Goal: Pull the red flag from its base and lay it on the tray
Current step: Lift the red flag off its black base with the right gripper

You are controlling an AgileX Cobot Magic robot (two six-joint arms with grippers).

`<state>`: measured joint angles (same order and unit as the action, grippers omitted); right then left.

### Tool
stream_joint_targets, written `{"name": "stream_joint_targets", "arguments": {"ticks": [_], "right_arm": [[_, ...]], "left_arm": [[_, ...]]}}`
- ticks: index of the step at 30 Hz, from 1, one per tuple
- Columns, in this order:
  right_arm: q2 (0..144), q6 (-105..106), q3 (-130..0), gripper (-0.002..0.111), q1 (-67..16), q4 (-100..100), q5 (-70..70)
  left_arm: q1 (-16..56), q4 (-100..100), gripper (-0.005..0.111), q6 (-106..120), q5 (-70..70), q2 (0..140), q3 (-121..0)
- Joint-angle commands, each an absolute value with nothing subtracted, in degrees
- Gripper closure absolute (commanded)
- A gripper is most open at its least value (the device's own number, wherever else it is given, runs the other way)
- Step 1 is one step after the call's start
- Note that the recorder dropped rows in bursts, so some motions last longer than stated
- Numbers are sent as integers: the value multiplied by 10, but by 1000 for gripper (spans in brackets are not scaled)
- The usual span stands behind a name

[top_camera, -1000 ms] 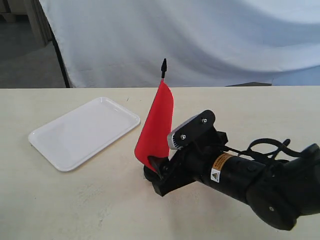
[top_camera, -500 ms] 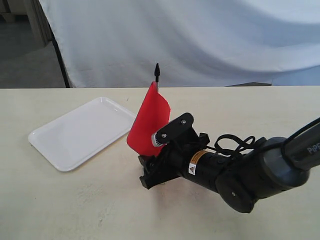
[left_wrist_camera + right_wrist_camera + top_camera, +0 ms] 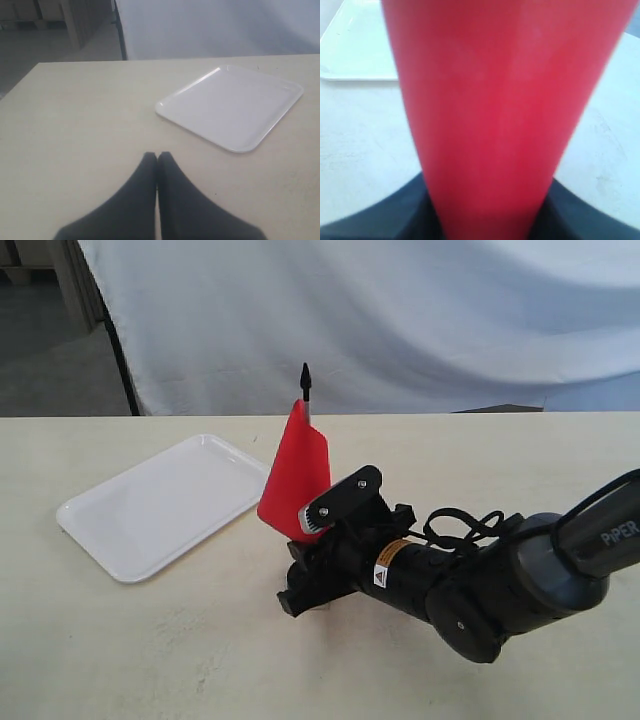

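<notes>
One red flag (image 3: pixel 296 472) near the middle of the table (image 3: pixel 120 640), upright-ish, leaning a touch left, pointed black tip up top. Right gripper still closing round it low down, reaching in from the near right. From the right wrist camera, pretty much nothing but red cloth, with dark fingers (image 3: pixel 380 215) hugging it on both sides at the bottom. Reads as closing on the flag's lower end.

Can't make out the base anywhere. Presumably buried under the gripper, so no telling whether on or off the pole yet.

Tray (image 3: pixel 165 505) off to the left, close to the flag but not touching it, with nothing lying on it. Left gripper (image 3: pixel 157 167) out of the exterior shot, hanging over bare table with the tray ahead and well apart, fingers pressed flat together and holding nothing.

Guessing the grasp, just before the pull-off step. Next up, probably:
- lift straight along the pole to clear the base
- swing left over the tray
- tip the pole down flat along the tray's long side
- let go low

Worth watching for the base tagging along on the lift.
</notes>
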<state>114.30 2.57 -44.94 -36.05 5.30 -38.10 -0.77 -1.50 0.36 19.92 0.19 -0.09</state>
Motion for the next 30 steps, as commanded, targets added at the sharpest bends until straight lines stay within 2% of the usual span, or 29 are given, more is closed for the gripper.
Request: {"name": "stream_joint_targets", "arguments": {"ticks": [1, 4, 17, 24, 30], "right_arm": [[1143, 30, -453, 91, -361, 50, -387], [1143, 30, -453, 108, -361, 50, -387], [1093, 30, -453, 109, -361, 50, -370], [1027, 30, -456, 109, -361, 50, -266], [1003, 29, -545, 109, -361, 50, -44]], "left_arm": [[-6, -16, 107, 0, 197, 0, 0], [-6, -16, 107, 0, 197, 0, 0], [-6, -16, 107, 0, 197, 0, 0], [-6, -16, 107, 0, 197, 0, 0], [-6, -16, 107, 0, 197, 0, 0]]}}
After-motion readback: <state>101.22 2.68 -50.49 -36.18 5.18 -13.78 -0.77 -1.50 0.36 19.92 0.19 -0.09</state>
